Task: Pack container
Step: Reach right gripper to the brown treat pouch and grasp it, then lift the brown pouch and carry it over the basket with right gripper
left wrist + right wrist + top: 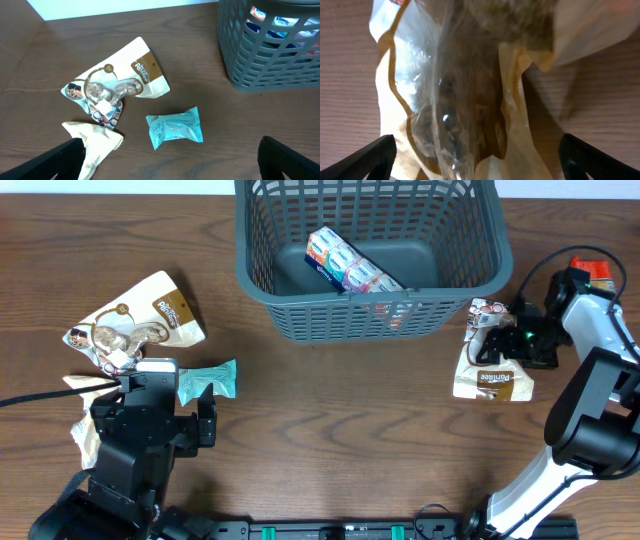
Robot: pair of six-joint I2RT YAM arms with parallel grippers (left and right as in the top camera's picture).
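the dark brown wooden table (330, 410) carries the large grey-blue slotted plastic basket (370, 320) at its far middle, with a blue-and-white packet (350, 268) inside. right of the basket, the right tool (475, 160) is spread wide around a cream plastic pouch (492, 380). the left tool (172, 162) gapes empty near a small teal wrapper (175, 127).

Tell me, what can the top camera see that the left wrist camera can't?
Only the top view shows the right arm, the right pincer over a cream packet, a red thing behind them, and the whole basket. Both views show the left pincer with its dark fingers spread wide. Both show the teal packet, the left cream packet, the crumpled packet and the colourful packet inside the basket.
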